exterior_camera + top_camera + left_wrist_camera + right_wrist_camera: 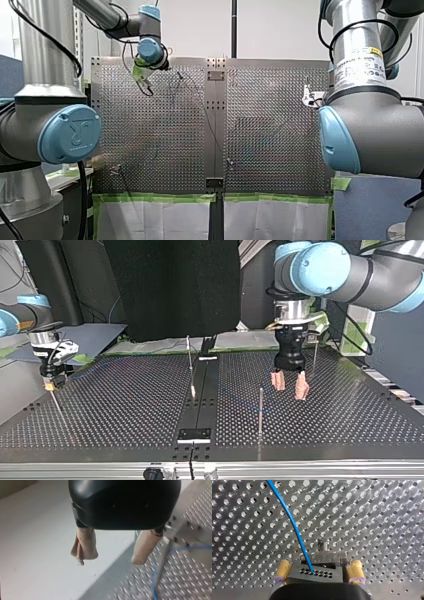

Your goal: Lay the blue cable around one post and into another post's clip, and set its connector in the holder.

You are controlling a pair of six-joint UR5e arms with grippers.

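Observation:
The blue cable (294, 527) runs across the perforated plate and ends in a grey connector block (317, 573) drilled with small holes. My right gripper (319, 563) stands open, its yellow pads (283, 570) on either side of that block, which sits against a metal holder piece (324, 555). In the top view this right gripper (49, 385) is low over the table's left edge. My left gripper (290, 390) hangs open above the table right of the middle, with nothing between its beige pads (85, 547). A stretch of blue cable (153, 585) lies beside it.
Thin upright posts stand on the table: one post (261, 410) near the top view's front, one post (190, 365) at the centre strip, one post (315, 352) behind my left gripper. A dark centre strip (200, 400) divides the two plates. Green tape (160, 197) edges the table.

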